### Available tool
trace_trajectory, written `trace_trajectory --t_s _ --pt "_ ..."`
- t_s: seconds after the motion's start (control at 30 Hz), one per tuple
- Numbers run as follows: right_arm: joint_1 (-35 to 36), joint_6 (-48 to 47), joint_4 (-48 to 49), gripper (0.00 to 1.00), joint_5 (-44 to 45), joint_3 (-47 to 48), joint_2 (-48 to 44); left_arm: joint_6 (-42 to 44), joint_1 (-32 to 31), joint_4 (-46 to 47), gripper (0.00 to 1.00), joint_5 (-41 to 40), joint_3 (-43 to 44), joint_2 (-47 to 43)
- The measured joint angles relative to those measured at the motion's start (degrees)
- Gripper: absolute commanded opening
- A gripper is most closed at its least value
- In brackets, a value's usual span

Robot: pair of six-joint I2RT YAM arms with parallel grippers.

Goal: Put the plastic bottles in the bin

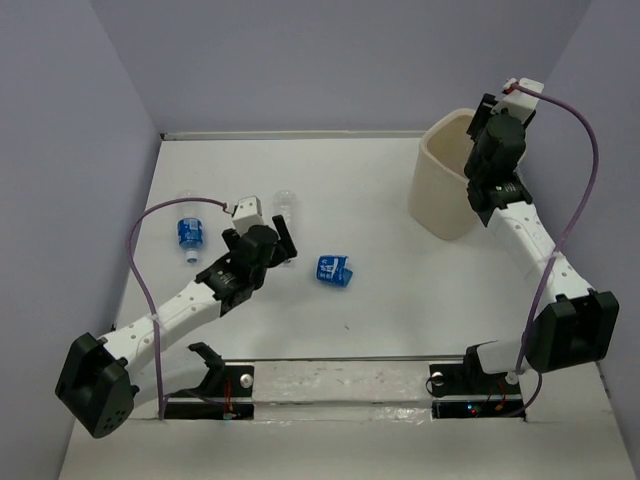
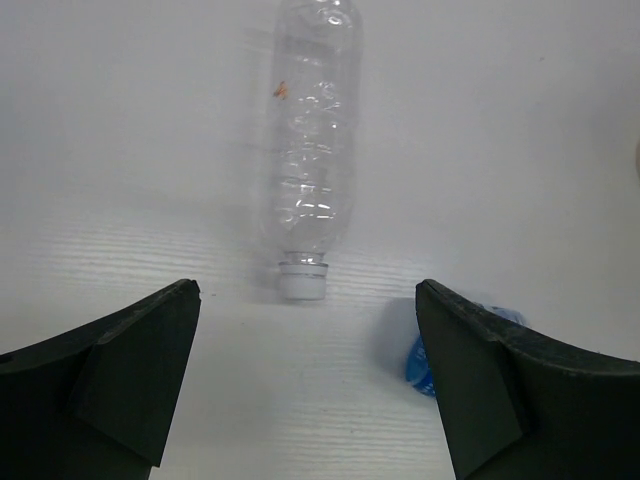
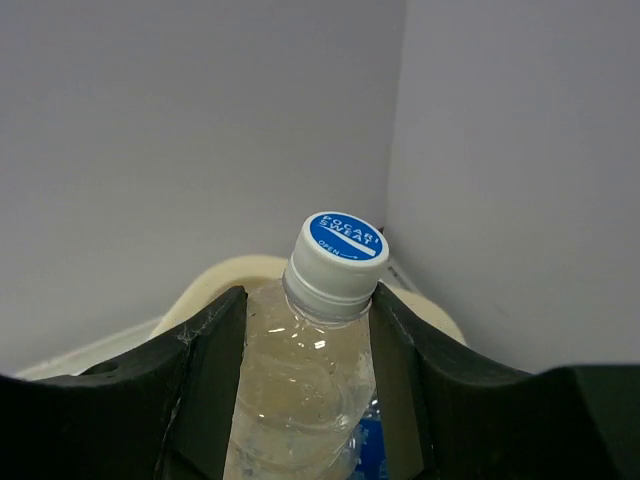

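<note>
Right gripper [image 3: 310,300]: closed on one bottle, a finger on each side just below the neck.
Held bottle [image 3: 300,390]: upright, clear and crinkly, with a white cap [image 3: 338,255] whose top is printed blue; a strip of blue label shows low between the fingers.
Bin [image 1: 440,195]: one, cream, at the far right of the table. The right gripper is above it, and its rim shows behind the held bottle in the right wrist view.
Left gripper [image 2: 308,290]: open and empty, fingers spread wide, low over the table [image 1: 400,320].
Clear bottle [image 2: 310,170]: one, lying flat just ahead of the left fingertips, white cap towards them; no label shows on it.
Loose label [image 1: 333,270]: one, crumpled, blue, just right of the left gripper.
Left bottle [image 1: 190,235]: one, lying flat near the left wall, blue label.
Count: three bottles, two on the table and one gripped; whether any lie inside the bin cannot be told.
</note>
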Motion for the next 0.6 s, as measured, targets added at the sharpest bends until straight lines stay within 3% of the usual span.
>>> trace_trajectory --t_s 0.03,0.1,0.43,0.6 --pt "0.00 -0.33 -0.09 0.85 0.20 -0.42 0.59 -0.33 0.81 -0.20 0.99 0.09 -0.37 0.92" --pt "0.00 0.15 -0.90 0.89 0.22 -1.92 2.21 -0.66 1.90 -0.11 0.99 0.76 -0.96 2.75" --pt "1.01 12.11 -7.63 0.90 -13.99 -3.21 -6.80 1.31 6.29 6.27 0.99 7.72 -0.92 12.85" --pt "9.55 17.03 -5.90 0.92 -21.46 -7.21 -11.65 3.26 8.70 8.70 0.98 10.38 3.91 23.08"
